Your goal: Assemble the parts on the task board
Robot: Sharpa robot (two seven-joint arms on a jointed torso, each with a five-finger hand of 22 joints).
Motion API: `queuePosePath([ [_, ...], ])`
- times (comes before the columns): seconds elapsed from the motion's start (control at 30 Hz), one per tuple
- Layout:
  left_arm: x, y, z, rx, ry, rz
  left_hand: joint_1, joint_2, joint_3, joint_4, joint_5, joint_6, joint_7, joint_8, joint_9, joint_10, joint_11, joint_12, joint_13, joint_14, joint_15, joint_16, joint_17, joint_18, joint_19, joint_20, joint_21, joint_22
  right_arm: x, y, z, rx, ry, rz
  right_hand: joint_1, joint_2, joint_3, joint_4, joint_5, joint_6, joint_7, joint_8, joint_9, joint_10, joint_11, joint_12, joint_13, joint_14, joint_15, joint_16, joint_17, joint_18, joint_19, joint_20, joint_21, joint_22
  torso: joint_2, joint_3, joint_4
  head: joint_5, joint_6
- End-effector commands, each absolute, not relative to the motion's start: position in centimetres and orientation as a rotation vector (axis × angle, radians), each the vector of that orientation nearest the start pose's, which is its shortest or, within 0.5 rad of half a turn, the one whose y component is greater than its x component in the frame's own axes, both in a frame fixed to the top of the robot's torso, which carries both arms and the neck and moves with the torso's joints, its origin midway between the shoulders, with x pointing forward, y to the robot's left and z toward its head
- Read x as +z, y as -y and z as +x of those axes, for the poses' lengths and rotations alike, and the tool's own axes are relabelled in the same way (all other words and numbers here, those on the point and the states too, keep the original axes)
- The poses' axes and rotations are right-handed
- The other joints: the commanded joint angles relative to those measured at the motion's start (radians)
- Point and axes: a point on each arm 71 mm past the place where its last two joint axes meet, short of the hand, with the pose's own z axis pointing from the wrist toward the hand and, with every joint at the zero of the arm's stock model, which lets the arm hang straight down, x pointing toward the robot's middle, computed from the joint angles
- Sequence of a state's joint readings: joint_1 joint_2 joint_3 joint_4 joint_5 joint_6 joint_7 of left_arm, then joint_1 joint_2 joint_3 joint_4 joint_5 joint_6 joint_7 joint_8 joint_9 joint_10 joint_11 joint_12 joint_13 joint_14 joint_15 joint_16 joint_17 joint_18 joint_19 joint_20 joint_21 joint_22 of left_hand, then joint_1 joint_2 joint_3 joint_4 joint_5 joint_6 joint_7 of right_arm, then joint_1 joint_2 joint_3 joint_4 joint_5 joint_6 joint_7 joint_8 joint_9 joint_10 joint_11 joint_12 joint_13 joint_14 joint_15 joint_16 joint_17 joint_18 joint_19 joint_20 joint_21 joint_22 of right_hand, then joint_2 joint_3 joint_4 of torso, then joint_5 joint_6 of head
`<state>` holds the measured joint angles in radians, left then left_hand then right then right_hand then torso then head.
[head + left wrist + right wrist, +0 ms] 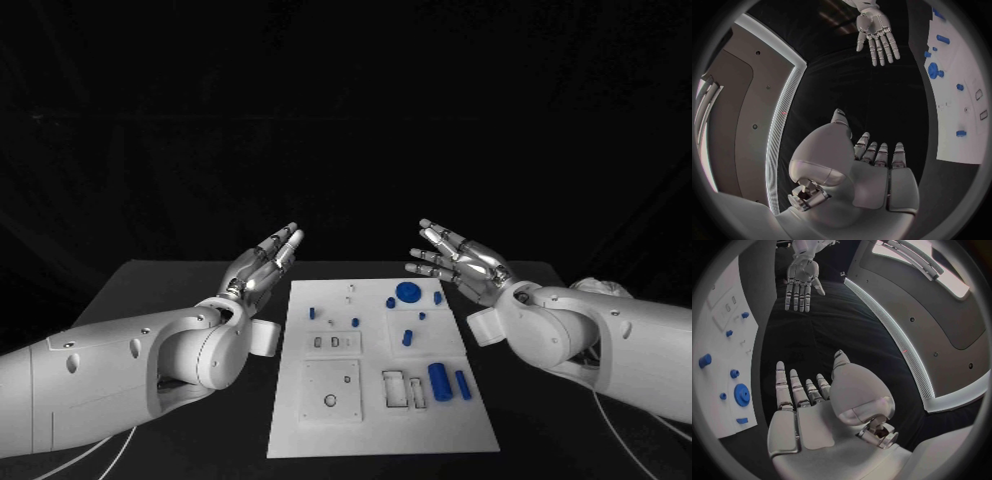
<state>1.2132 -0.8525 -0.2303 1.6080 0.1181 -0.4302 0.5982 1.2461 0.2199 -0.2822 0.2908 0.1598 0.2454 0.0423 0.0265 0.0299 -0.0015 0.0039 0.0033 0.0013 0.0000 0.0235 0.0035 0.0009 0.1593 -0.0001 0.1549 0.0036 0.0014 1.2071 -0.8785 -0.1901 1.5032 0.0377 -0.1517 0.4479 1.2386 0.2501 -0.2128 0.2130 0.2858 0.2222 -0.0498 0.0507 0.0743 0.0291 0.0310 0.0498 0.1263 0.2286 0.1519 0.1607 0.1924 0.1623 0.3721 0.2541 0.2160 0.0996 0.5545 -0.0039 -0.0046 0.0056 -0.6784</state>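
Note:
The white task board (378,420) lies in the middle of the black table, also seen in the wrist views (954,125) (720,325). Several blue parts sit on it: a round gear (408,293) (741,392) at the far right, two cylinders lying flat near the right edge, and small pegs (313,312). My left hand (264,262) (856,175) hovers open left of the board's far end, fingers straight. My right hand (459,260) (817,410) hovers open right of the far end, fingers spread. Neither hand touches anything.
The black table (159,290) extends on both sides of the board. White cables (635,405) trail along the table beside each arm. Rectangular slots (392,388) and holes mark the board's near half.

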Motion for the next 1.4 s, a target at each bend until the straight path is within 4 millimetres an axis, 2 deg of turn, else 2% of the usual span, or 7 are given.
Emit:
queuePosePath([
  [0.03,-21.9,-19.5,44.8,-1.644,-1.374,-1.146,0.019,-0.002,0.003,-0.001,0.014,0.020,0.006,0.007,0.003,0.002,0.013,-0.003,-0.001,0.000,0.014,-0.004,-0.001,0.020,0.000,0.017,-0.004,-0.001,-22.5,21.2,46.3,1.673,-1.697,0.976,0.275,-0.018,0.139,-0.245,0.170,0.143,-0.008,0.068,0.061,0.170,0.039,0.184,0.239,0.404,-0.043,0.230,0.155,0.009,0.409,-0.060,0.255,0.116,0.007,-0.0010,0.0029,-0.004,-0.047],
  [0.23,-21.3,-20.7,44.3,-1.635,-1.381,-1.157,0.056,-0.003,0.008,0.000,0.066,0.062,0.030,0.016,0.007,0.002,0.035,-0.003,-0.001,0.000,0.036,-0.004,-0.001,0.021,0.000,0.034,-0.004,-0.001,-21.3,21.9,46.5,1.532,-1.694,0.768,0.324,-0.048,0.217,-0.318,0.083,0.237,0.024,0.185,0.115,0.410,0.084,0.409,0.318,0.742,-0.102,0.521,0.253,0.004,0.565,-0.123,0.731,0.427,0.029,0.0016,0.0015,-0.006,-0.101],
  [0.4,-20.4,-20.8,44.2,-1.644,-1.394,-1.148,0.099,-0.005,0.016,-0.001,0.128,0.066,0.042,0.017,0.007,0.004,0.047,-0.002,0.000,0.000,0.057,-0.004,-0.001,0.021,0.000,0.057,-0.003,-0.001,-18.8,22.8,46.8,1.319,-1.684,0.505,0.281,-0.074,0.255,-0.272,-0.018,0.326,0.074,0.286,0.145,0.545,0.072,0.468,0.298,0.913,-0.144,0.802,0.376,-0.090,0.972,-0.136,1.195,1.116,0.066,0.0049,0.0107,-0.019,-0.122],
  [0.5,-19.8,-20.4,44.3,-1.662,-1.417,-1.116,0.121,-0.007,0.018,-0.001,0.144,0.071,0.057,0.018,0.008,0.041,0.066,0.015,0.013,0.000,0.057,-0.004,-0.001,0.021,0.002,0.069,-0.002,0.004,-16.5,23.2,47.2,1.137,-1.686,0.268,0.248,-0.118,0.277,-0.228,-0.027,0.383,0.100,0.322,0.147,0.614,0.072,0.471,0.260,1.072,-0.146,1.081,0.726,-0.120,1.065,-0.139,1.286,1.282,0.090,0.0054,0.0178,-0.024,-0.118],
  [0.73,-18.3,-19.6,44.0,-1.694,-1.454,-1.007,0.150,-0.007,0.016,0.000,0.177,0.087,0.072,0.023,0.010,0.047,0.080,0.031,0.016,0.005,0.070,0.006,0.003,0.022,0.010,0.095,0.006,0.017,-12.6,22.9,47.4,0.705,-1.642,-0.277,0.212,-0.220,0.362,-0.176,0.029,0.526,0.114,0.304,0.141,0.725,0.058,0.423,0.176,1.200,-0.155,1.262,1.013,-0.130,1.094,-0.143,1.311,1.340,0.136,0.0041,0.0391,-0.042,-0.103],
  [0.97,-17.4,-19.0,43.6,-1.712,-1.488,-0.918,0.170,-0.009,0.016,-0.001,0.201,0.107,0.078,0.029,0.012,0.046,0.086,0.039,0.017,0.006,0.077,0.010,0.004,0.021,0.017,0.111,0.010,0.024,-11.5,21.8,47.7,0.440,-1.605,-0.549,0.199,-0.286,0.415,-0.166,0.098,0.593,0.115,0.292,0.167,0.752,0.033,0.419,0.174,1.213,-0.175,1.277,1.048,-0.138,1.120,-0.163,1.322,1.377,0.170,0.0187,0.0723,-0.062,-0.081],
  [1.4,-16.6,-19.1,43.0,-1.715,-1.513,-0.854,0.202,-0.014,0.019,-0.002,0.232,0.164,0.093,0.052,0.018,0.053,0.103,0.059,0.019,0.013,0.093,0.022,0.008,0.022,0.032,0.131,0.020,0.036,-12.3,19.8,49.4,0.315,-1.583,-0.678,0.145,-0.345,0.461,-0.144,0.114,0.613,0.142,0.273,0.211,0.740,0.031,0.409,0.187,1.230,-0.178,1.292,1.081,-0.143,1.136,-0.166,1.329,1.398,0.198,0.0222,0.0744,-0.065,-0.067],
])
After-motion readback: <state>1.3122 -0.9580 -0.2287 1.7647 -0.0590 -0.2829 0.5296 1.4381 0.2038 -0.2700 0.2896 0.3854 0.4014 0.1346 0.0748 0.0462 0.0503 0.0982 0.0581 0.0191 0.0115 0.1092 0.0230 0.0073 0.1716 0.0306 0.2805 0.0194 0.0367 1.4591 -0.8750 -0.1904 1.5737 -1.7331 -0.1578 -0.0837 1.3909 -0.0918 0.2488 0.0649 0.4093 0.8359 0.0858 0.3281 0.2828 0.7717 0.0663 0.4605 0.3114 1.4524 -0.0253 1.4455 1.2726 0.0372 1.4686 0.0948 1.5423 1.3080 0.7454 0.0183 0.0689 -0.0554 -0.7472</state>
